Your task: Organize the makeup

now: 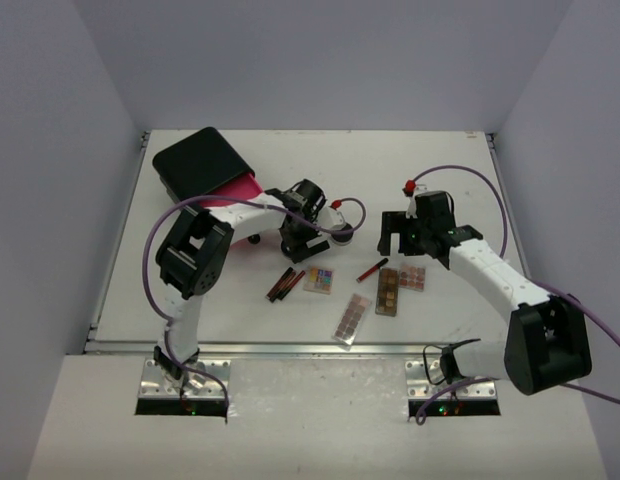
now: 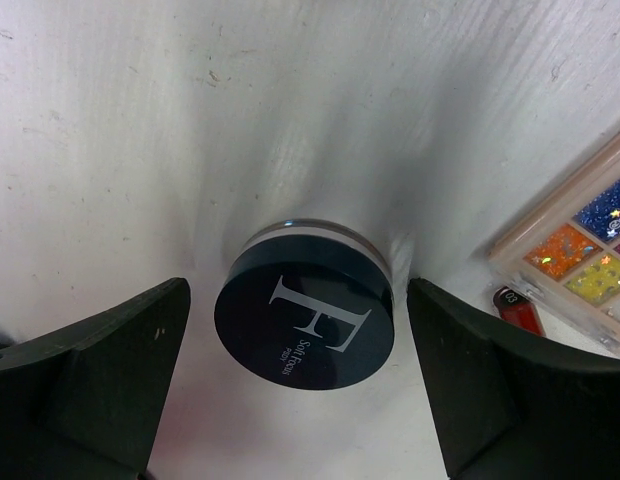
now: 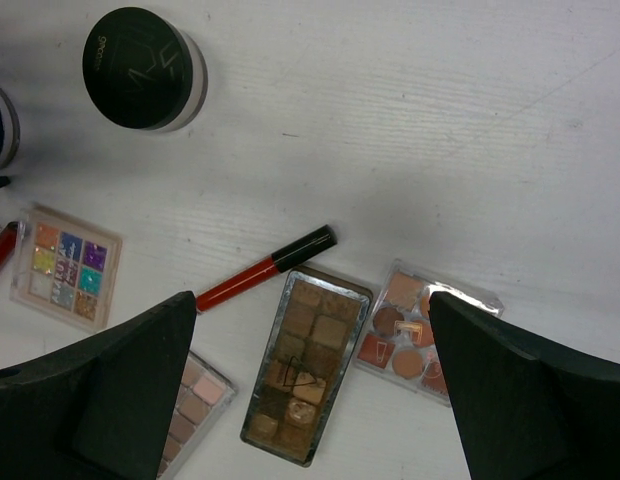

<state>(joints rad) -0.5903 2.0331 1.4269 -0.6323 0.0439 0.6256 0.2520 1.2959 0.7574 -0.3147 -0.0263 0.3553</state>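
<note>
A dark blue round compact with a large "F" on its lid stands on the white table between the fingers of my left gripper. The jaws are open, with a gap on each side of it. In the top view the left gripper hides that compact. My right gripper hangs open and empty above a brown palette, a red stick and a peach palette. A black round compact, the square multicolour palette and a pinkish long palette lie to the left.
The large black box with a pink drawer pulled out stands at the back left. Dark and red sticks lie left of the square palette. The table's front edge runs just below the long palette.
</note>
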